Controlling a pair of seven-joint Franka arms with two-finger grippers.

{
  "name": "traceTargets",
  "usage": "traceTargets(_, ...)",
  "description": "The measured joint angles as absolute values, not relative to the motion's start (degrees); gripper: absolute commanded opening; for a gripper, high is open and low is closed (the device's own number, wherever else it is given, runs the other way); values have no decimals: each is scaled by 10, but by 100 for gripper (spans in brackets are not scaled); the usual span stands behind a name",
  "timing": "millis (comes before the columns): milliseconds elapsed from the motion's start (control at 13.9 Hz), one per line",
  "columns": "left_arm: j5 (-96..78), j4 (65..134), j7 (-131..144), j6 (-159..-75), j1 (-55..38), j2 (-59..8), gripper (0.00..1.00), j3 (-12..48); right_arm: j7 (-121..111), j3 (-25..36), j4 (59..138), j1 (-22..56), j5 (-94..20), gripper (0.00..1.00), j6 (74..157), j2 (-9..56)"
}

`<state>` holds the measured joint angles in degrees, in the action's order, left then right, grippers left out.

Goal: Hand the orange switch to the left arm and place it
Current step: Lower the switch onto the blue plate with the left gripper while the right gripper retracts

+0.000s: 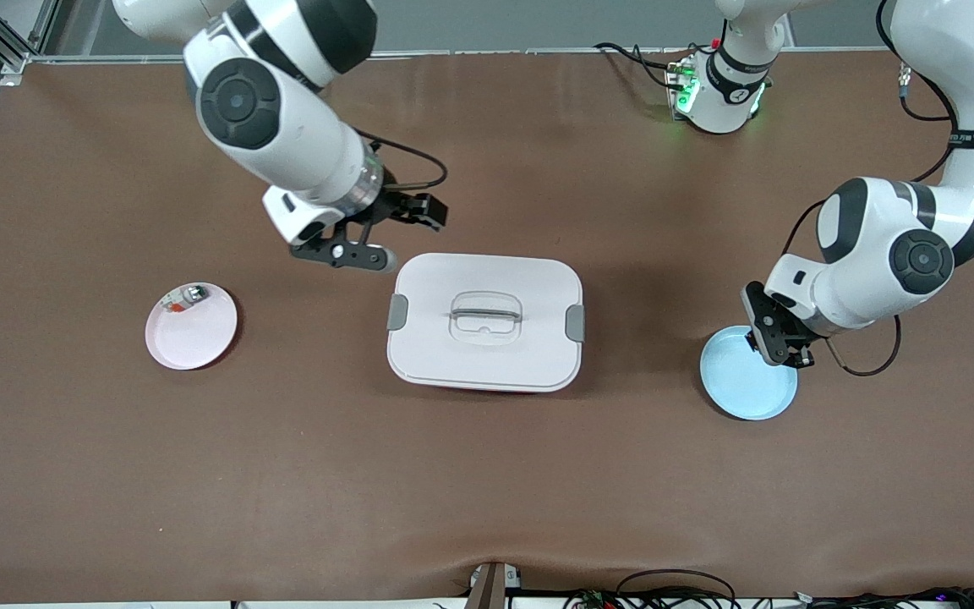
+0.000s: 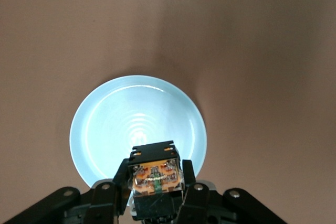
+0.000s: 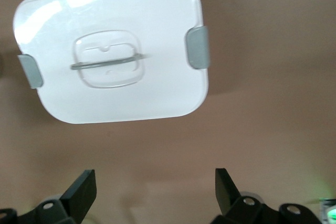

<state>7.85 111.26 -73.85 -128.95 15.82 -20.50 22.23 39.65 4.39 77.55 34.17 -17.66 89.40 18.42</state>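
Note:
My left gripper (image 1: 781, 345) is shut on the orange switch (image 2: 156, 174), a small black block with an orange band. It holds the switch well above the round blue plate (image 1: 741, 385), over the plate's edge; the plate also shows in the left wrist view (image 2: 131, 124). In the front view the switch is hidden between the fingers. The white box (image 1: 484, 321) with grey clips sits mid-table and also shows in the right wrist view (image 3: 113, 51). My right gripper (image 1: 385, 233) is open and empty over bare table beside the box's corner; in its own view (image 3: 155, 184) nothing lies between the fingers.
A pink plate (image 1: 191, 326) lies toward the right arm's end of the table, with a small orange-and-silver part (image 1: 185, 298) on its rim. Brown table (image 1: 487, 474) stretches wide between the box and the front camera.

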Motion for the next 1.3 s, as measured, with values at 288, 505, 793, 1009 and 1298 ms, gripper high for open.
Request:
traceTargets(288,92,1112,-859,-1338,165,-247,0,222,311,45,792,299,-135,100,855,160)
traceTargets(505,132,1111,-897,-1359,166,-272,0,222,258,45,833,283,-100,100,855,124)
traceTargets(793,199,1110,-900,-1366,168,-291,0,222,188,45,906,252,-41,100,873,63)
traceTargets(1009,216,1110,-902,-1387,180,-309,0,222,115,45,982,217,-21,100,914,8)
traceTargets(1298,216,1109,-903,-1411,180,-327,0,224,38,46,1015,143,-20,100,919,-28)
